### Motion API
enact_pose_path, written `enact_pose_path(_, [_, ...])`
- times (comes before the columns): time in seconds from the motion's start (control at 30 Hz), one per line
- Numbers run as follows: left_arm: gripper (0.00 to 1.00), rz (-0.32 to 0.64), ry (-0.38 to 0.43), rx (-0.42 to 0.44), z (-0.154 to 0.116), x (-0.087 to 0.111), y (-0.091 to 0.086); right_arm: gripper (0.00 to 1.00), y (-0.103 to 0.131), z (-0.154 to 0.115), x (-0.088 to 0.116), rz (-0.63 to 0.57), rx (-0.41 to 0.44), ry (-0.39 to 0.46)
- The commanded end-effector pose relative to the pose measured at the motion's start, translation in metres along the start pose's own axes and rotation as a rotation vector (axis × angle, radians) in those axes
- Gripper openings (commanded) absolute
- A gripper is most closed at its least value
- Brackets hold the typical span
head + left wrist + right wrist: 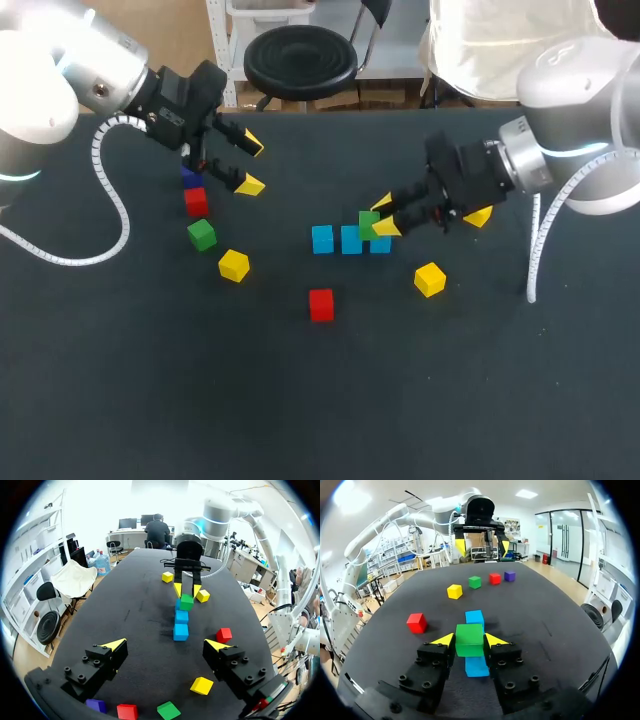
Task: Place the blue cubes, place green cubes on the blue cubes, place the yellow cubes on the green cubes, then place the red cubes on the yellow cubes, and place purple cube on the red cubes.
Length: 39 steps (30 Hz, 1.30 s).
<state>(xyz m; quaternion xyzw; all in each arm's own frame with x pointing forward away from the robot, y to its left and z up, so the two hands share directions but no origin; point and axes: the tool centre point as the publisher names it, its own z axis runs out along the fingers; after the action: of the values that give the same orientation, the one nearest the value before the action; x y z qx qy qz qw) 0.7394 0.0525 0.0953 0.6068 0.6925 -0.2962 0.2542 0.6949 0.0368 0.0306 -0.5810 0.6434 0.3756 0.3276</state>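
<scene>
Clamping the green cube (pixel 469 639) between its fingers, the right gripper (pixel 383 216) holds it over the row of blue cubes (pixel 322 239), likely to seat green on blue, while the left gripper (pixel 251 164) hangs fingers apart near the purple cube (pixel 96 705), well clear

Left gripper (pixel 166 644) spread wide, right gripper (pixel 186 589) clasping green cube (pixel 186 601) over blue cubes (pixel 181 631) on middle of tabletop (pixel 135 610), purple cube (pixel 95 705) at its far left.

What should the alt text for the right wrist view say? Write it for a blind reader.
The right gripper grips a green cube between its fingers, over a row of blue cubes. Ahead lie a red cube, then a yellow cube and, farther off, the open left gripper.
</scene>
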Motion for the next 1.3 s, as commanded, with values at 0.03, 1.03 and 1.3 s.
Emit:
enact_pose_path(0.03, [1.0, 0.001, -0.001, -0.003, -0.0001, 0.0004, -0.001, 0.0, 0.0012, -0.0012, -0.0002, -0.006, -0.007, 0.001])
enact_pose_path(1.03, [1.0, 0.001, -0.001, -0.003, -0.0001, 0.0004, -0.001, 0.0, 0.0, -0.0021, 0.0, -0.036, -0.027, 0.033])
enact_pose_path(1.3, [1.0, 0.001, -0.001, -0.003, -0.0001, 0.0004, -0.001, 0.0, -0.0014, 0.001, 0.0002, -0.035, -0.031, 0.032])
